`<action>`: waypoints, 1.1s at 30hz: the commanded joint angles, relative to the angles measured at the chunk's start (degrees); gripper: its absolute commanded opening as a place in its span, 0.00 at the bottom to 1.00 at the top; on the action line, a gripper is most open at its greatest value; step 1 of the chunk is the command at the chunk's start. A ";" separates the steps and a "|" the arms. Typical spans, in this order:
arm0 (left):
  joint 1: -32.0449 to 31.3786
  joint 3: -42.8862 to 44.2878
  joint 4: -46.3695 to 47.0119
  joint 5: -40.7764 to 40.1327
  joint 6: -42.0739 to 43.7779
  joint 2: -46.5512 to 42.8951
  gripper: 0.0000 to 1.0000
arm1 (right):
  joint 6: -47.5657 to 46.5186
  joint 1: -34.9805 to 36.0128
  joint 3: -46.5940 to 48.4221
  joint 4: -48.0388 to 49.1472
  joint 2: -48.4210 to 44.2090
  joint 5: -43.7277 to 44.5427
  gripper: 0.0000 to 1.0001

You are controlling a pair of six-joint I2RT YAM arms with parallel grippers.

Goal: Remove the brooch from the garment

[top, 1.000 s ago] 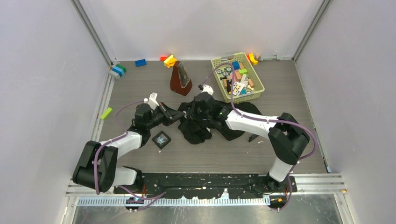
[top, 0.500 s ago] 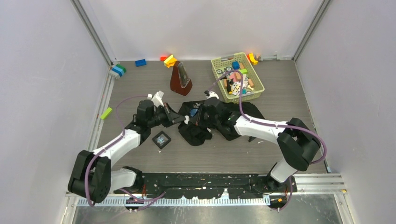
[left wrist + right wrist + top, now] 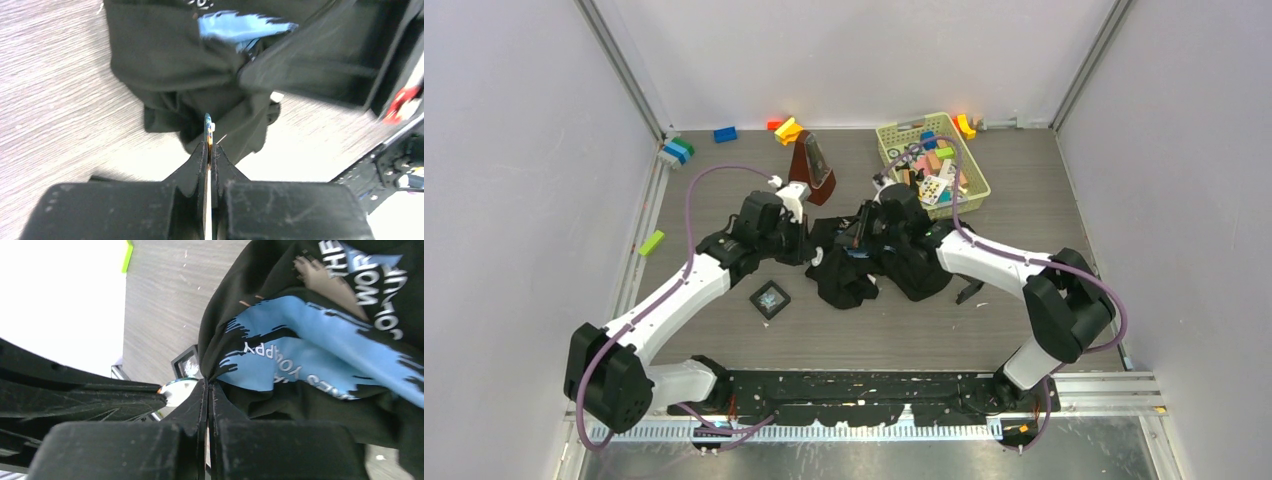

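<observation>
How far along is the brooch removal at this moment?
Done: both grips are made. The right gripper is shut on a fold of the black garment, and the left gripper is shut on the brooch, seen edge-on. In hand: the separation; whether the pin has cleared the cloth cannot be told. Left: getting the brooch fully free.

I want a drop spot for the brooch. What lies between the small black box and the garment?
Only bare table, seen in the top external view, separates the small black box from the garment.
</observation>
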 commanded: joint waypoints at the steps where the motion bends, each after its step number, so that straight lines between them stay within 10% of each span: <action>1: 0.03 1.19 -3.96 -3.19 6.22 -0.59 0.00 | -2.85 -3.01 3.44 -5.13 -1.77 -1.20 0.00; 4: -0.01 1.42 -4.77 -4.13 6.17 -0.81 0.00 | -3.01 -4.19 3.19 -5.60 -2.14 -1.94 0.02; 11: 8.93 -0.96 2.34 11.74 -3.22 -3.61 0.00 | -6.18 -4.39 -0.05 -6.30 -4.37 -2.25 0.60; 19: 18.05 -7.79 25.77 37.49 -26.77 -2.32 0.00 | -7.78 -4.76 -8.96 5.65 -16.70 -9.01 0.66; 33: 18.43 -16.81 71.08 45.05 -59.94 1.55 0.00 | 0.74 -4.76 -8.69 18.93 -18.81 -18.76 0.72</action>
